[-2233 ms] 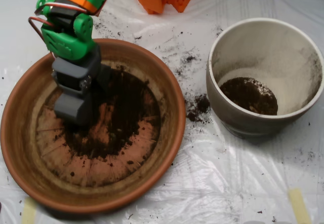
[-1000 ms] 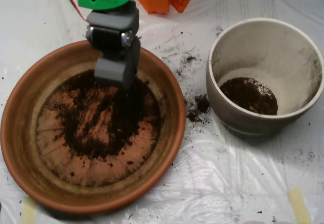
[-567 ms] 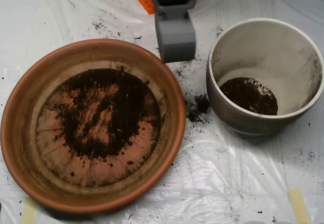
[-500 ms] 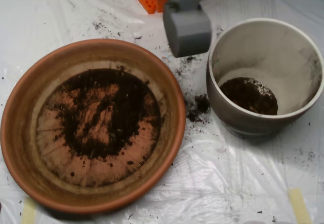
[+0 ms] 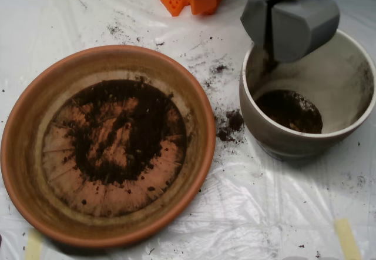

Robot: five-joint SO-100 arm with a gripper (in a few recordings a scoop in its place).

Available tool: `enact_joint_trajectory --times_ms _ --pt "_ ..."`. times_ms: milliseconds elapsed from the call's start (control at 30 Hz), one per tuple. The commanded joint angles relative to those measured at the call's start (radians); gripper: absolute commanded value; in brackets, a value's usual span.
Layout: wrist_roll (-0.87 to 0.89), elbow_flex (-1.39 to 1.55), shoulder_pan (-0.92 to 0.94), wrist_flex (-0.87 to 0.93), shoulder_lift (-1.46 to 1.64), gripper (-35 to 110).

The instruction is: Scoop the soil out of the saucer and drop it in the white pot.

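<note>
Scoop (image 5: 281,22) over upper-left rim of white pot (image 5: 276,141), halves parted, dark gap between. Step: dumping load. Soil (image 5: 289,110) heap in pot just below scoop; more in saucer (image 5: 202,130), far lower-left. Next: swing back to saucer, dig again.

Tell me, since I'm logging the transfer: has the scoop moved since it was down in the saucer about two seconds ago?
Yes. The scoop has swung rightward, away from the saucer, and now hangs over the upper-left rim of the white pot.
</note>
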Motion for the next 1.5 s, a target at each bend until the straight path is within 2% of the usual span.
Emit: enact_joint_trajectory --times_ms 0,267,333,433,567,800,967,1200,1367,1467 --pt "0.000 0.005 -0.023 -0.012 0.060 14" --pt "-0.018 -0.069 -0.048 0.043 0.032 18" --pt "-0.060 -0.080 -0.075 0.071 0.008 36" --pt "-0.052 -0.081 -0.091 0.071 -0.002 36" --pt "-0.049 -0.080 -0.077 0.061 -0.003 44" --pt "-0.017 -0.109 -0.025 0.064 0.009 44" --pt "0.049 -0.184 0.097 0.078 0.032 44" --pt "0.138 -0.186 0.411 0.098 0.072 43" --pt "0.120 0.040 0.595 0.003 0.110 45" --pt "0.104 0.225 0.655 -0.080 0.140 41"
